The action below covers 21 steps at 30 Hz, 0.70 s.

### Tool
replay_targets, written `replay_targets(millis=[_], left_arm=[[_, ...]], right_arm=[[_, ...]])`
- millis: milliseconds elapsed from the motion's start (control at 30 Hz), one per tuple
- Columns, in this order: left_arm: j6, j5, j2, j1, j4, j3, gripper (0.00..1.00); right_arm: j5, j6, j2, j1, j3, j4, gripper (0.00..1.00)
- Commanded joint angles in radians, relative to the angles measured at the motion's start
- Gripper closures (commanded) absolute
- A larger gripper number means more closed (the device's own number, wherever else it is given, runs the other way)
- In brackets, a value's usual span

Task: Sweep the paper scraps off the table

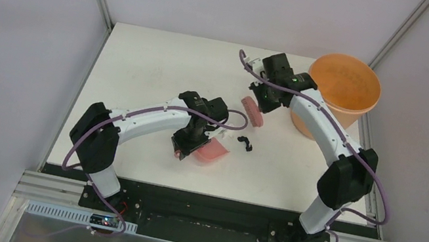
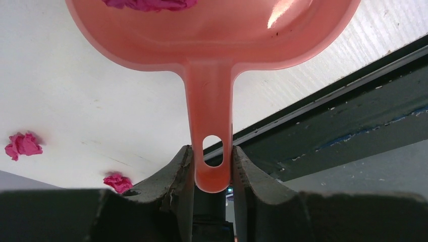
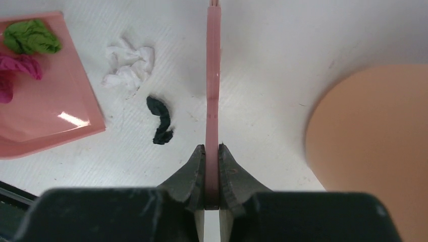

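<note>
My left gripper (image 2: 212, 164) is shut on the handle of the pink dustpan (image 2: 212, 45), which rests on the table (image 1: 154, 70) near its front edge. A magenta scrap (image 2: 149, 4) and a green scrap (image 3: 31, 36) lie in the pan. Just off the pan's lip lie a white scrap (image 3: 128, 65) and a black scrap (image 3: 160, 120). Two more magenta scraps (image 2: 22, 145) sit on the table left of the pan, near the table's left edge. My right gripper (image 3: 212, 156) is shut on the thin handle of the pink brush (image 1: 253, 112), held above the table behind the white and black scraps.
The orange bucket (image 1: 345, 84) stands at the table's far right corner, close behind my right arm, and fills the right side of the right wrist view. A black strip (image 2: 323, 116) runs along the front edge right by the dustpan.
</note>
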Motion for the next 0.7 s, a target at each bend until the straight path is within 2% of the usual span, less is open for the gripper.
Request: replay_targets(millis=[0, 167, 333, 500, 667], left_arm=[[0.003, -0.009, 0.027, -0.012, 0.068, 0.006, 1.0], [0.005, 0.01, 0.082, -0.016, 0.092, 0.019, 1.0], [0.004, 0.0, 0.096, -0.024, 0.146, 0.006, 1.0], [0.008, -0.028, 0.07, -0.038, 0.206, -0.03, 1.0], [0.009, -0.051, -0.004, -0.066, 0.279, -0.092, 1.0]], right_arm=[[-0.114, -0.023, 0.045, 0.056, 0.061, 0.017, 1.0], [-0.312, 0.02, 0.07, 0.072, 0.112, -0.052, 1.0], [-0.504, 0.046, -0.011, 0.073, 0.066, -0.094, 1.0], [-0.433, 0.05, -0.138, 0.062, -0.006, -0.069, 1.0], [-0.439, 0.049, -0.229, -0.01, -0.038, -0.065, 1.0]])
